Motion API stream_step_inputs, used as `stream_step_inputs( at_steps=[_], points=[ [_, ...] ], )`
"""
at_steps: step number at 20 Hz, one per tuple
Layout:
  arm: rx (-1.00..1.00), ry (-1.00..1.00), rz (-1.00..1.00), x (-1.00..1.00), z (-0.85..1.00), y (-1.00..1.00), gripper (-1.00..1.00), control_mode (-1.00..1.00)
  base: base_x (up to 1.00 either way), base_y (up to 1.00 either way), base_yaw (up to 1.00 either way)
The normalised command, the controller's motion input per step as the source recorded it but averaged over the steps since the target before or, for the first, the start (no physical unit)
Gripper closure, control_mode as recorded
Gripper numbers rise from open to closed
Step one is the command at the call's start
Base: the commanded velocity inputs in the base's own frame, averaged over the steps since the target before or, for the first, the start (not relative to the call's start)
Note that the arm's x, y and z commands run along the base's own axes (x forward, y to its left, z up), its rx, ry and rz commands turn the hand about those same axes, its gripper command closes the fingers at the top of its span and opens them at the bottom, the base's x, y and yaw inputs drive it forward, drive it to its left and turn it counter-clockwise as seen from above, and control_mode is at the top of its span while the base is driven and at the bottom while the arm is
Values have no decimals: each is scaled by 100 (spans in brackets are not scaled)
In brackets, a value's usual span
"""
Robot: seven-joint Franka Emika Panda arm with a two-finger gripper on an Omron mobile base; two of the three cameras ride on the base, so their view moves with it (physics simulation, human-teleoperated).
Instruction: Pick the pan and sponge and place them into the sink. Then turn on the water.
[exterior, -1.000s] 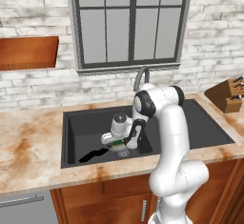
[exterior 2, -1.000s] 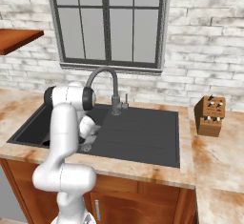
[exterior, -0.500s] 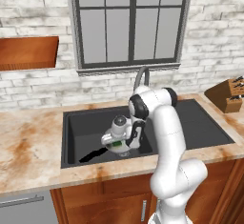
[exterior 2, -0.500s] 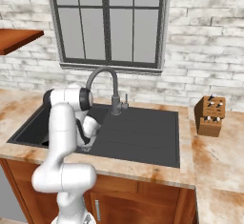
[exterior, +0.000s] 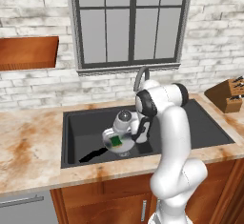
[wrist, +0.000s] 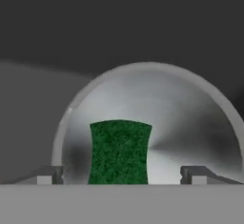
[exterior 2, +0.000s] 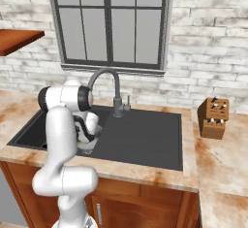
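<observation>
So up close in the hand view, the gripper (wrist: 121, 175) has its fingers spread wide, one tip (wrist: 47, 174) way off to one side and the other on the opposite side, nothing pinched between them. The green sponge (wrist: 119, 152) sits in the gap between the tips, not touched by either, lying on the shiny inside of the pan (wrist: 190, 123). The pan is down in the black sink (exterior: 86, 123), and from the left base view you can see its black handle (exterior: 91, 155) sticking out across the basin floor toward the near left. The hand hangs low in the basin right over it. Further back there's the curved faucet (exterior 2: 114, 89), then a knife block (exterior 2: 213, 118) on the counter (exterior: 28, 147) to the right.
</observation>
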Motion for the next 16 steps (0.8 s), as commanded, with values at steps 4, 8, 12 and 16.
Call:
stream_step_inputs(
  at_steps=[4,8,12,16],
  points=[
    [18,-6,-5,-8,69,-13,-100,-100,0,0,0],
    [29,-14,-1,1,73,-21,-100,-100,0,0,0],
    [25,-1,-5,0,93,0,-100,-100,0,0,0],
    [10,2,-10,-8,98,38,-100,-100,0,0,0]
  ],
)
